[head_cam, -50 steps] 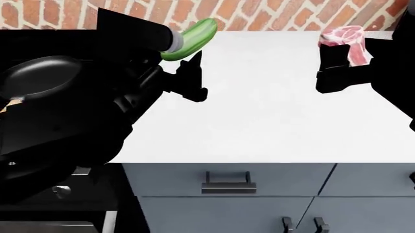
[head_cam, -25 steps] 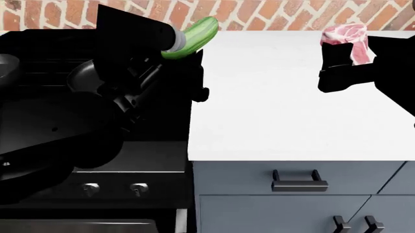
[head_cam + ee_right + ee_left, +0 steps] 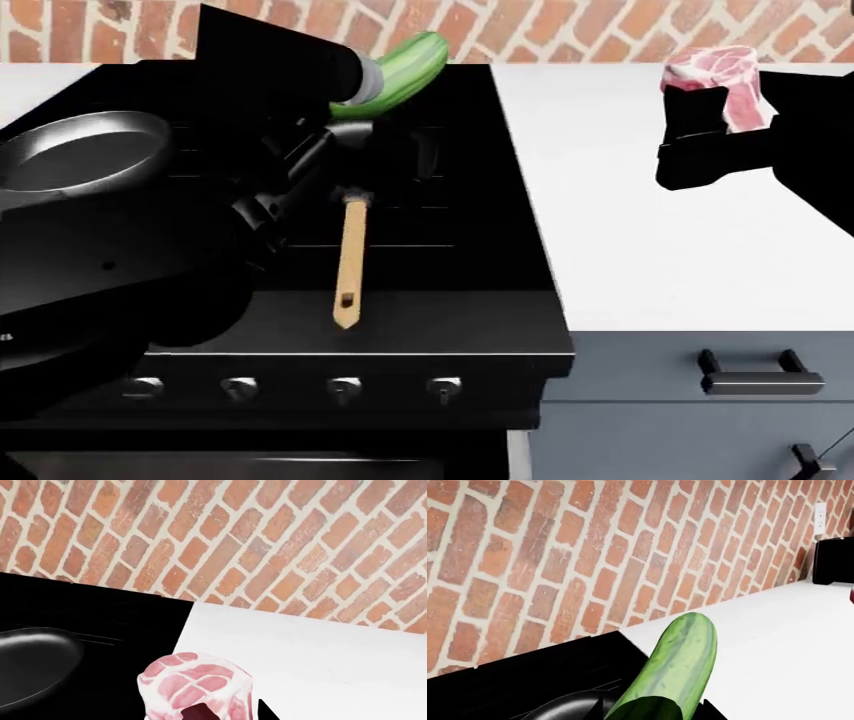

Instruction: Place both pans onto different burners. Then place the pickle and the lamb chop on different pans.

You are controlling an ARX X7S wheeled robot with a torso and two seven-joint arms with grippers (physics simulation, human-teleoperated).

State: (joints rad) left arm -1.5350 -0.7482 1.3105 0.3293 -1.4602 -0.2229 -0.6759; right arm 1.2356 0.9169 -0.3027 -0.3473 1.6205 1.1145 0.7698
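Observation:
My left gripper [image 3: 363, 88] is shut on the green pickle [image 3: 404, 62] and holds it up above the back of the black stove top [image 3: 461, 250]; the pickle shows at the lower middle of the left wrist view [image 3: 677, 665]. My right gripper [image 3: 705, 108] is shut on the pink lamb chop [image 3: 721, 75], held above the white counter; it also shows in the right wrist view [image 3: 197, 685]. The dark grey pan [image 3: 80, 150] sits on a left burner. The black pan is mostly hidden behind my left arm; its wooden handle [image 3: 350, 265] points toward the front.
The white counter [image 3: 667, 230] lies right of the stove, against a brick wall [image 3: 561, 30]. Stove knobs [image 3: 344, 386] line the front panel. Grey drawers with a dark handle [image 3: 754, 375] sit under the counter. A dark pan rim shows in each wrist view [image 3: 570, 707] [image 3: 33, 660].
The head view has swung left: the stove and both pans now fill its left and middle, and the counter has slid right. Both grippers keep the pickle and the lamb chop raised.

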